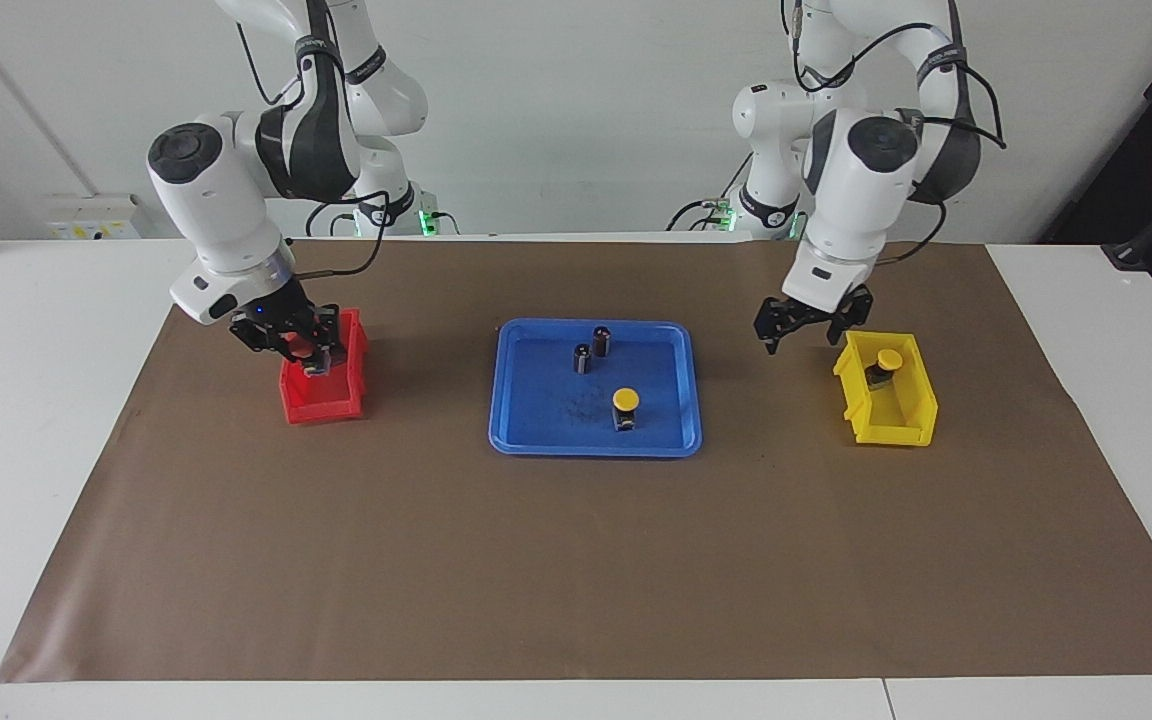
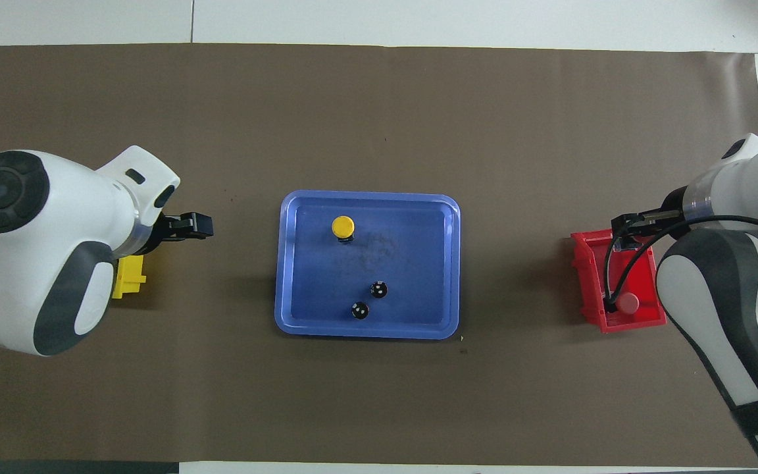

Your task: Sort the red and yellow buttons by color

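Observation:
A yellow button (image 1: pixel 625 404) stands in the blue tray (image 1: pixel 526 430), also in the overhead view (image 2: pixel 343 227). Another yellow button (image 1: pixel 887 363) sits in the yellow bin (image 1: pixel 896 425). My left gripper (image 1: pixel 812 327) hangs open and empty well above the mat beside that bin, on the tray's side. My right gripper (image 1: pixel 304 350) is over the red bin (image 1: pixel 321 405), shut on a red button (image 1: pixel 305 346). Another red button (image 2: pixel 628 303) lies in the red bin (image 2: pixel 589 289), toward its end nearer the robots.
Two small dark cylinders with silvery tops (image 1: pixel 602 340) (image 1: pixel 583 358) stand in the tray, nearer the robots than the yellow button. The brown mat (image 1: pixel 576 560) covers the table. In the overhead view the left arm hides most of the yellow bin (image 2: pixel 129 278).

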Controlling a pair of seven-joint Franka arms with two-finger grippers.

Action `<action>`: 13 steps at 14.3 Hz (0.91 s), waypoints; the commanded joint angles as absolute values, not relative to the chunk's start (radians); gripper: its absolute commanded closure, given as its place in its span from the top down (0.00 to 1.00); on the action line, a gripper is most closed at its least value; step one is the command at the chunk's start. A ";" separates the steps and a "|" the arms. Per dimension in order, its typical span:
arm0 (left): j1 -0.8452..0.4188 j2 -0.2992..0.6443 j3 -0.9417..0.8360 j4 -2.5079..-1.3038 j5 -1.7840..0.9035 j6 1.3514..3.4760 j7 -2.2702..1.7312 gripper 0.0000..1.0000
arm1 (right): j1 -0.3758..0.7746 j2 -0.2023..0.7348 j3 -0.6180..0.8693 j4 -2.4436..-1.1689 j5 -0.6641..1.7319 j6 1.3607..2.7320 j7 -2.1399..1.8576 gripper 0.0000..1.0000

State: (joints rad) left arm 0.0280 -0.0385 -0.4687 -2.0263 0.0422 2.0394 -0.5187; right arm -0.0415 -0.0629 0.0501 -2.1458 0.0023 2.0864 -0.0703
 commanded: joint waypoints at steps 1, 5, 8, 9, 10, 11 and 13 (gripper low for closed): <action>0.020 0.116 -0.563 -1.892 0.054 2.025 -0.671 1.00 | -0.071 -0.101 0.061 -2.235 0.023 2.170 -0.123 0.20; 0.003 0.291 -0.708 -1.849 0.277 2.112 -0.960 1.00 | -0.101 -0.103 0.061 -2.298 0.023 2.238 -0.164 0.20; -0.034 0.447 -0.745 -1.749 0.435 2.082 -1.101 1.00 | -0.101 -0.097 0.061 -2.321 0.023 2.247 -0.161 0.20; -0.034 0.475 -0.762 -1.737 0.465 2.074 -1.121 1.00 | -0.098 -0.097 0.061 -2.338 0.023 2.276 -0.160 0.20; -0.034 0.492 -0.770 -1.729 0.480 2.074 -1.133 1.00 | -0.092 -0.100 0.061 -2.351 0.023 2.302 -0.160 0.20; -0.037 0.495 -0.770 -1.729 0.482 2.075 -1.137 1.00 | -0.091 -0.101 0.061 -2.364 0.023 2.325 -0.160 0.20; -0.038 0.500 -0.770 -1.729 0.483 2.077 -1.141 0.98 | -0.092 -0.095 0.061 -2.376 0.023 2.345 -0.169 0.20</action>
State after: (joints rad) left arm -0.0343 0.4861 -0.7586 -1.7592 0.4542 2.1063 -1.1135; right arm -0.0840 -0.0704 0.0567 -2.3376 0.0024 2.3159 -0.1355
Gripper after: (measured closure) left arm 0.004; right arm 0.621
